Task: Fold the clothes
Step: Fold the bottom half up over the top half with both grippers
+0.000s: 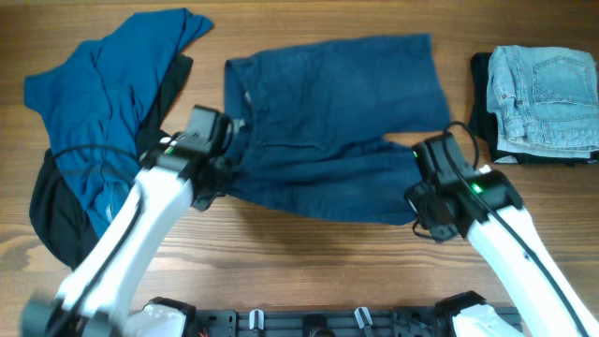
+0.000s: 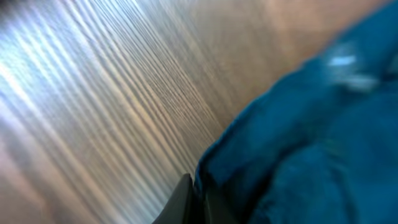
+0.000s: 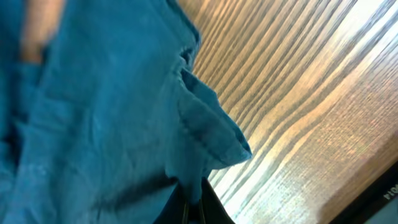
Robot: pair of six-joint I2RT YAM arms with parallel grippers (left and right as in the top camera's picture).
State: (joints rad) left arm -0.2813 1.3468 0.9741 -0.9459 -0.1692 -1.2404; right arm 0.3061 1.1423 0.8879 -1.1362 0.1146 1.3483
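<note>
Nearest edge of the table (image 1: 309,262) first: both arms are at the near side of the navy shorts (image 1: 328,122). The left pincer (image 2: 194,194) is clamped tight with the cloth edge at the waistband end caught in it. The right pincer (image 3: 194,200) is squeezed shut on the hem corner of the near leg. So I'd say both have a grip on the near edge, ready to carry it over.

The shorts are mid-table with their near edge lifted, waistband left, legs right, no fold in them yet. I'd call this the very start of that piece.

Farther back on the right, light-wash jeans (image 1: 543,89) sit folded on top of a black garment (image 1: 482,103), which looks like the done stack. Over on the left, a blue shirt (image 1: 103,103) is heaped loose over a second black piece (image 1: 56,220), both unfolded.

No baskets or bins anywhere, everything's straight on the wood.
</note>
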